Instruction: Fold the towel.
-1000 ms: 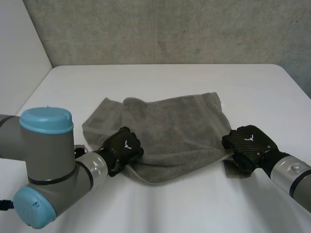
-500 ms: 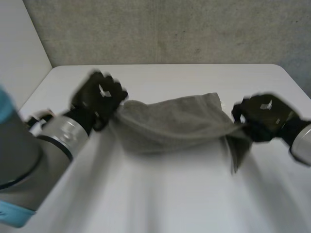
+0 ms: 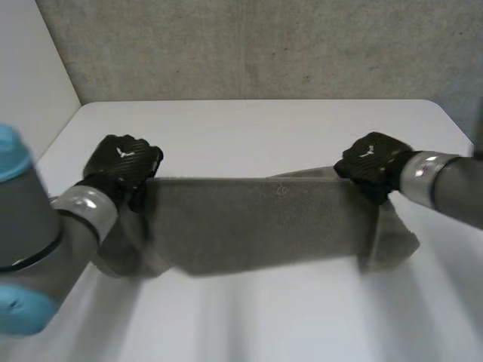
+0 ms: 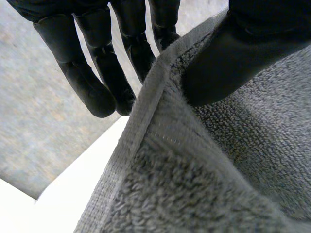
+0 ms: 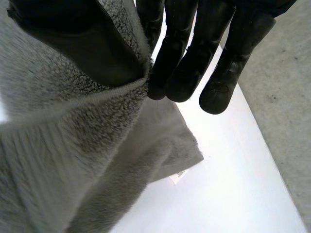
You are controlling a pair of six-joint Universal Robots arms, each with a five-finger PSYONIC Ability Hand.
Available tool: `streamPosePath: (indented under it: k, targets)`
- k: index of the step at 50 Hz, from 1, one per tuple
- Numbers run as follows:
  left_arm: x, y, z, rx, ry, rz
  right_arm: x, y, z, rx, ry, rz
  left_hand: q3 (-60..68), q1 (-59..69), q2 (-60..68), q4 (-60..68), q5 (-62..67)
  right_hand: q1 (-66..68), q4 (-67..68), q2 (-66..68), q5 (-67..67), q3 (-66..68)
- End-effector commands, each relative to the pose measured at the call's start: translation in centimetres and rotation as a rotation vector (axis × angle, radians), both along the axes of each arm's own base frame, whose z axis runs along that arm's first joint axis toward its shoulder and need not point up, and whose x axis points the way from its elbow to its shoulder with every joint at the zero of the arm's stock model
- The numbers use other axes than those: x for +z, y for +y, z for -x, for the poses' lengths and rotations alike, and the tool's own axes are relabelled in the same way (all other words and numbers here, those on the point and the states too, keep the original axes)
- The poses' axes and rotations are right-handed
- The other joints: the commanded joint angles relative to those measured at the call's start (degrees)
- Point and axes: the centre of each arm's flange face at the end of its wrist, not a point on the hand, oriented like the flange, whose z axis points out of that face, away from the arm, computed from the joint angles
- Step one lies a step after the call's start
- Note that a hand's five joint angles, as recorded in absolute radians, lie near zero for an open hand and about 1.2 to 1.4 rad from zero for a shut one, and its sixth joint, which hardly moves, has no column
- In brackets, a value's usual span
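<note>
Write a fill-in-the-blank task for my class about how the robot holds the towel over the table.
The towel, held by the left hand and the right hand, is ____ in colour. The left hand pinches the towel's edge between its fingers and its ____. The table below is ____ in colour.
Missing words: grey; thumb; white.

The grey terry towel [image 3: 256, 222] hung spread wide between my left hand [image 3: 121, 160] and right hand [image 3: 371, 158]. Its top edge ran taut, both ends drooping
</note>
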Motion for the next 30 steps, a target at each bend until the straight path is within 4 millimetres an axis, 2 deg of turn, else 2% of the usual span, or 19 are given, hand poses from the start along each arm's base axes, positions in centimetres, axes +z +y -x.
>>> streamPosePath:
  k: [1,2,4,5,6,7,8,10,14,16,18,19,21,23,24,26,27,29,30]
  targets:
    - [2.5,-6.6,2.6,0.012,0.06,0.136,1.8,-5.6,-3.7,-0.01,-0.084,0.392,-8.4,-1.8,-6.33,-6.41,-14.0,3.47,3.18,3.3,2.12,3.55]
    - [2.6,-6.6,2.6,0.012,0.06,0.137,3.7,-6.9,-4.3,-0.011,-0.144,0.537,-8.4,-1.8,-6.33,-6.41,-14.0,3.47,3.18,3.3,2.12,3.55]
    - [7.7,-8.8,3.2,0.034,0.149,0.309,5.4,-7.7,-4.9,-0.007,-0.205,0.684,-8.4,-1.8,-6.33,-6.41,-14.0,3.47,3.18,3.3,2.12,3.55]
    - [7.8,-8.8,3.2,0.034,0.15,0.31,5.4,-7.7,-4.9,-0.007,-0.206,0.685,-8.4,-1.8,-6.33,-6.41,-14.0,3.47,3.18,3.3,2.12,3.55]
    - [10.7,-9.5,3.2,0.057,0.205,0.416,7.3,-7.9,-5.5,-0.001,-0.267,0.823,-8.4,-1.8,-6.33,-6.41,-14.0,3.47,3.18,3.3,2.12,3.55]
    - [13.3,-9.9,3.0,0.085,0.261,0.519,10.1,-7.1,-6.2,0.025,-0.337,0.978,-8.4,-1.8,-6.33,-6.41,-14.0,3.47,3.18,3.3,2.12,3.55]
    - [13.3,-9.9,3.0,0.086,0.261,0.52,10.1,-7.1,-6.2,0.025,-0.337,0.979,-8.4,-1.8,-6.33,-6.41,-14.0,3.47,3.18,3.3,2.12,3.55]
    - [16.9,-9.8,2.8,0.126,0.355,0.68,14.7,-4.7,-6.4,0.052,-0.459,1.189,-8.4,-1.8,-6.33,-6.41,-14.0,3.47,3.18,3.3,2.12,3.55]
    - [19.6,-8.8,2.2,0.14,0.419,0.793,15.5,-3.7,-6.2,0.098,-0.494,1.177,-8.4,-1.8,-6.33,-6.41,-14.0,3.47,3.18,3.3,2.12,3.55]
    - [19.6,-8.3,2.0,0.14,0.426,0.803,15.0,-3.7,-6.1,0.109,-0.494,1.122,-8.4,-1.8,-6.33,-6.41,-14.0,3.47,3.18,3.3,2.12,3.55]
    - [16.4,-7.7,1.8,0.135,0.378,0.727,12.7,-3.6,-6.1,0.131,-0.475,0.942,-8.4,-1.8,-6.33,-6.41,-14.0,3.47,3.18,3.3,2.12,3.55]
    - [16.4,-7.7,1.8,0.135,0.378,0.726,12.7,-3.6,-6.1,0.131,-0.475,0.941,-8.4,-1.8,-6.33,-6.41,-14.0,3.47,3.18,3.3,2.12,3.55]
    - [14.7,-7.3,1.6,0.134,0.356,0.684,9.9,-2.9,-6.2,0.159,-0.435,0.753,-8.4,-1.8,-6.33,-6.41,-14.0,3.47,3.18,3.3,2.12,3.55]
    - [11.5,-6.3,1.4,0.116,0.317,0.62,8.6,-2.3,-6.3,0.176,-0.409,0.667,-8.4,-1.8,-6.33,-6.41,-14.0,3.47,3.18,3.3,2.12,3.55]
    - [11.5,-6.3,1.4,0.115,0.316,0.619,8.6,-2.3,-6.3,0.177,-0.409,0.666,-8.4,-1.8,-6.33,-6.41,-14.0,3.47,3.18,3.3,2.12,3.55]
    - [7.5,-4.7,1.2,0.073,0.262,0.54,5.3,-1.4,-6.1,0.212,-0.357,0.506,-8.4,-1.8,-6.33,-6.41,-14.0,3.47,3.18,3.3,2.12,3.55]
    - [7.5,-4.7,1.1,0.073,0.262,0.539,5.3,-1.4,-6.1,0.212,-0.356,0.505,-8.4,-1.8,-6.33,-6.41,-14.0,3.47,3.18,3.3,2.12,3.55]
    - [5.7,-3.8,1.0,0.048,0.24,0.505,2.6,-0.4,-5.5,0.225,-0.319,0.371,-8.4,-1.8,-6.33,-6.41,-14.0,3.47,3.18,3.3,2.12,3.55]
    - [4.0,-2.9,0.7,0.026,0.219,0.471,2.5,-0.4,-5.5,0.225,-0.319,0.37,-8.4,-1.8,-6.33,-6.41,-14.0,3.47,3.18,3.3,2.12,3.55]
